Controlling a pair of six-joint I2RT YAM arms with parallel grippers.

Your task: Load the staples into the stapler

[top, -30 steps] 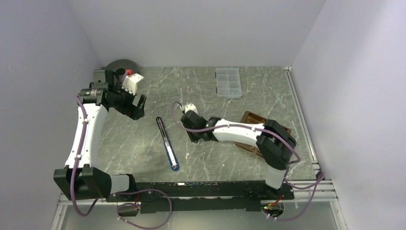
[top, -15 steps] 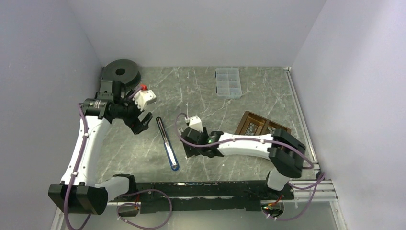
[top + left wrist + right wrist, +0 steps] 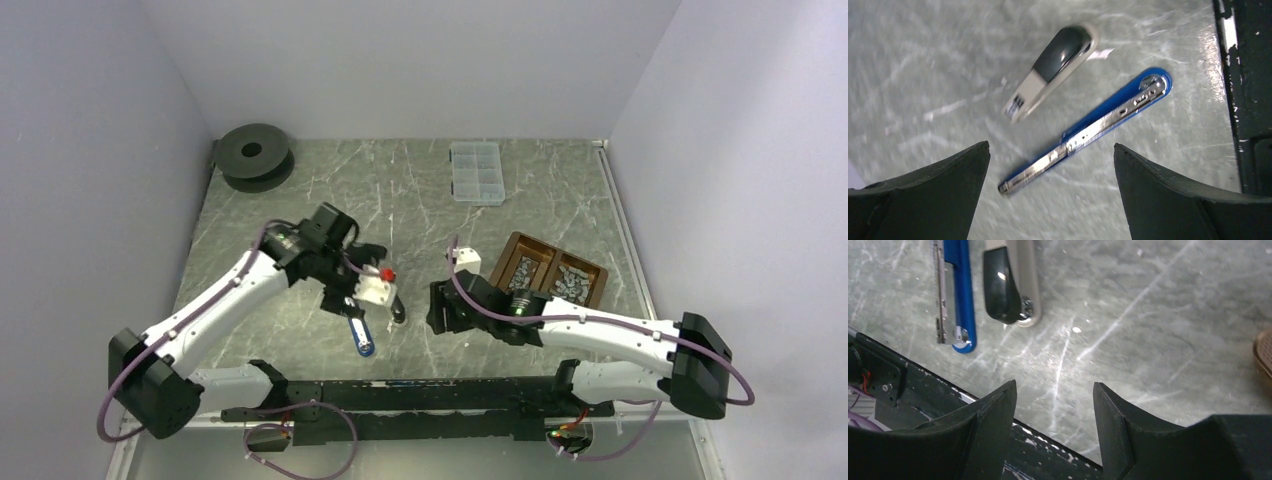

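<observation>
"Starting nearest, what lay by the front edge?"

"The long blue stapler base, silver metal channel showing, with a separate grey-and-black stapler angled just beside it. The left gripper hung over both, fingers wide apart and empty."

"And the right gripper?"

"Near the stapler, on its right, fingers parted, holding nothing."

"The staples?"

"Farther right: small silver-grey staple strips sat in a brown two-compartment tray. A clear plastic compartment box lay beyond."

"How should the step go?"

"In my judgement, pinch one strip by its long sides, keep it level, and have the left arm steady the base."
</observation>
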